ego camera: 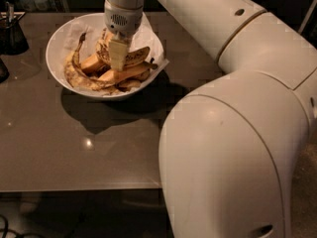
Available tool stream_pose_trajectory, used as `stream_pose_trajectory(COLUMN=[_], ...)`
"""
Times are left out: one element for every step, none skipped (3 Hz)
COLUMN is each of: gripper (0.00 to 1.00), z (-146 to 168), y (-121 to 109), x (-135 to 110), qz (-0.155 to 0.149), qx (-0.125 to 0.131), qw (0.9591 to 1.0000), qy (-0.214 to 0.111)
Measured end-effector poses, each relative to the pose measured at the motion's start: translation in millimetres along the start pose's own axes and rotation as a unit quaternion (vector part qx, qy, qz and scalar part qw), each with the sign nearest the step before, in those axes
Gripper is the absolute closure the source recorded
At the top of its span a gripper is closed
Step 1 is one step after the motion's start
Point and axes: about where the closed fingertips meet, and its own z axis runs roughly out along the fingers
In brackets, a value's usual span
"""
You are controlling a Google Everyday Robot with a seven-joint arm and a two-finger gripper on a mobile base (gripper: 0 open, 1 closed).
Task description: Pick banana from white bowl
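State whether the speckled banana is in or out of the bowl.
In: the banana lies inside the white bowl, by the hand.

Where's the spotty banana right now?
In the camera view's upper left, the banana lies in the white bowl atop plainer bananas, with the gripper down in the bowl beside it.

On my feed, the glossy grey-brown table (74, 148) carries the white bowl (58, 46) toward its far left, with the bowl's shadow on the near side. A small dark container (12, 33) stands at the far left edge, apart from the bowl. The gripper (117, 63) hangs low inside the bowl.
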Motion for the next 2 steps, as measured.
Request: stream_pose_trajectory(gripper=[0.99, 1.00], z=[-2.5, -2.6], y=[0.3, 0.3], x=[1.6, 1.6], qz=[-0.006, -0.006], qx=[0.004, 0.004], qw=[1.0000, 1.0000], qy=[-0.002, -0.002])
